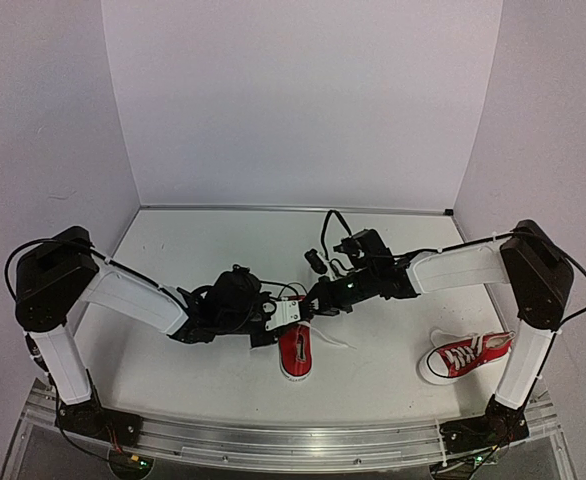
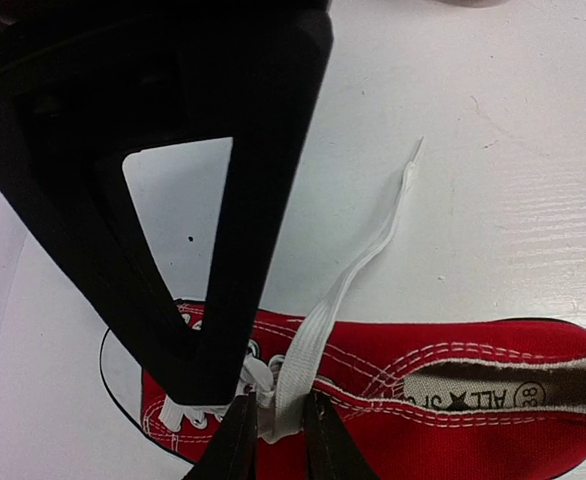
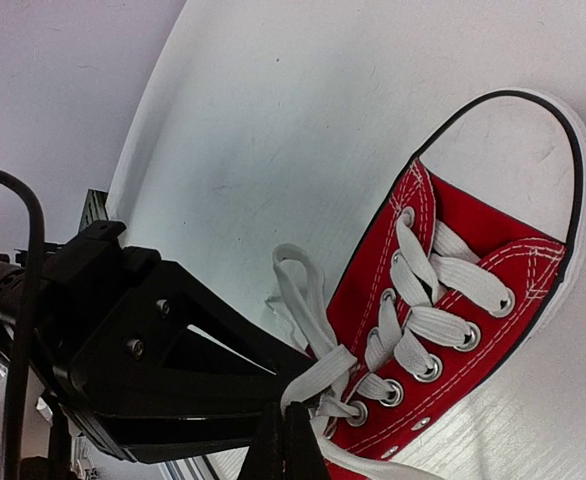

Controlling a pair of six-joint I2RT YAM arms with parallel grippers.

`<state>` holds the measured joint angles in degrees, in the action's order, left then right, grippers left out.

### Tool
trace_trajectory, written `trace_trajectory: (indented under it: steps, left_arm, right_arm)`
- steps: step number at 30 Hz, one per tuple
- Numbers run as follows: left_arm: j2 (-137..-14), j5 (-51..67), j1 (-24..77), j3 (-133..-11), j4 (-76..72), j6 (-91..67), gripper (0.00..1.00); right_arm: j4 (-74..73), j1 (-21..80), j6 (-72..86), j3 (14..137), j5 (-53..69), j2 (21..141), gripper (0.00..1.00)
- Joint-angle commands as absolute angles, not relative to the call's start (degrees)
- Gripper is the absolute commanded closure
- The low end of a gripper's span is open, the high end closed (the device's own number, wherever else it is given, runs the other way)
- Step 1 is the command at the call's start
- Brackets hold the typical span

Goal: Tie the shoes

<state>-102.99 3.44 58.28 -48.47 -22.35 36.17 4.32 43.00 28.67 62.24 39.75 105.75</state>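
Now at the laces: both grippers over the middle shoe

Right now a small red canvas low-top sneaker (image 1: 295,352) with a white rubber sole lies on the white table top (image 1: 173,260), near the front edge and between the two arms. A second red sneaker (image 1: 468,354) sits well apart from it, close to the right arm's base, with nothing touching it.

Over the upper eyelets of the middle shoe, the left gripper (image 2: 278,405) has its fingers narrowly apart with a flat white lace (image 2: 358,265) running up between them. Whether they press it I cannot tell. The right gripper (image 3: 285,415) is closed, and a lace strand from the top eyelets runs straight into its tips, so it looks pinched there.

The sneaker is probably light, so a hard tug on the lace would likely drag it across the table rather than tighten anything. The lace looks limp, thin and a little slick, and it should fold easily and slide out of a loose pinch. It is best taken flat side to the pads, close to the eyelets for control, or near its stiff tip when forming a loop.
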Motion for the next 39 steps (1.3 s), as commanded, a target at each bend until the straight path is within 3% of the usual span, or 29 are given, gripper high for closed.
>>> trace_trajectory:
  steps: [1, 7, 14, 32, 39]
  left_arm:
    - [-104.5, 4.2, 57.9, -51.0, -22.1, 36.6, 0.85]
    - [-102.5, 4.7, 57.9, -49.9, -21.7, 36.4, 1.0]
    - [-97.6, 4.8, 57.9, -46.5, -23.6, 34.6, 1.0]
    - [-105.1, 1.2, 57.0, -48.6, -30.5, 29.9, 1.0]
    - [-101.8, 3.9, 57.0, -45.6, -33.2, 28.4, 1.0]
  right_arm:
    - [6.3, 42.7, 28.7, 64.1, 40.6, 106.1, 1.0]
    - [6.0, 42.7, 28.6, 64.2, 40.6, 105.9, 1.0]
    - [5.9, 42.7, 28.4, 64.1, 40.5, 106.1, 1.0]
    - [6.0, 42.8, 28.7, 63.3, 41.2, 105.1, 1.0]
    - [6.0, 42.7, 28.5, 63.2, 41.1, 105.2, 1.0]
